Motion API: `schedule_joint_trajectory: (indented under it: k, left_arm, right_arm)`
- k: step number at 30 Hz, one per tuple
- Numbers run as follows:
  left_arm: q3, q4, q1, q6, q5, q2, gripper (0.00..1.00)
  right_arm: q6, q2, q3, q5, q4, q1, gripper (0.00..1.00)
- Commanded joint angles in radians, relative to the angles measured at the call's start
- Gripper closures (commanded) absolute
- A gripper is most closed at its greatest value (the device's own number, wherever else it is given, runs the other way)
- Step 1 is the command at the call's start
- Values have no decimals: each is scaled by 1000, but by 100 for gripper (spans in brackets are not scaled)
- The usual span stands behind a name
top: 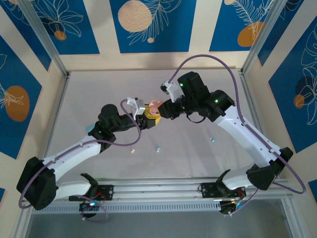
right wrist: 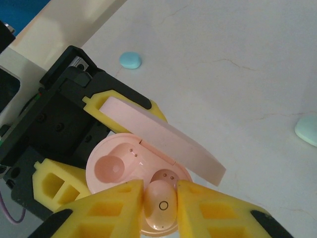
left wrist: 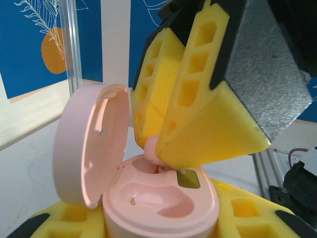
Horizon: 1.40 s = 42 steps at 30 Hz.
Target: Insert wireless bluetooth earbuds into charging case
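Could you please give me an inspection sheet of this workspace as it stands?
Surface: pale table, no spills seen.
Job's things: pink charging case, lid open; pink earbud at one socket; loose earbuds on the table.
Clutter: teal item partly behind the left arm.
Grippers: left gripper fingers clamp the case; right gripper fingers pinch the pink earbud.
Cables: purple cables loop off both arms.
Surroundings: blue leaf-print panels, aluminium frame.

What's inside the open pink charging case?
One moulded well of the glossy pink charging case is empty. The right gripper holds a pink earbud at the other well; yellow fingers hide how deep it sits.
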Motion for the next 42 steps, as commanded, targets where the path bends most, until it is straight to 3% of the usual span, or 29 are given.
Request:
schedule_joint_trajectory:
  k: [1, 13, 19, 24, 28, 30, 33, 37, 42]
  left_arm:
    - [30, 79, -2, 14, 15, -12, 69]
    - [28, 79, -2, 16, 17, -12, 69]
    - [13, 83, -2, 38, 7, -26, 69]
    - [4, 74, -3, 54, -12, -45, 69]
    - [-12, 72, -2, 65, -67, -80, 70]
    - [-21, 62, -2, 77, -93, -109, 70]
    - [-27, 21, -1, 93, -117, -159, 70]
    - [-14, -66, -2, 112, -166, -230, 70]
    - [28, -201, -3, 130, -228, -311, 70]
  right_arm:
    - [-8, 13, 17, -28, -57, 9, 70]
    - [29, -39, 10, -41, -7, -4, 63]
    - [56, -169, -62, -101, 113, -40, 56]
    - [140, -311, -205, -116, 282, -127, 54]
    - [292, -332, -293, -45, 277, -262, 56]
    - [403, -311, -358, -81, 250, -366, 58]
    - [484, -229, -454, -266, 288, -453, 59]
    - [502, -49, -479, -336, 310, -374, 60]
    - [515, 221, -410, -332, 338, -182, 61]
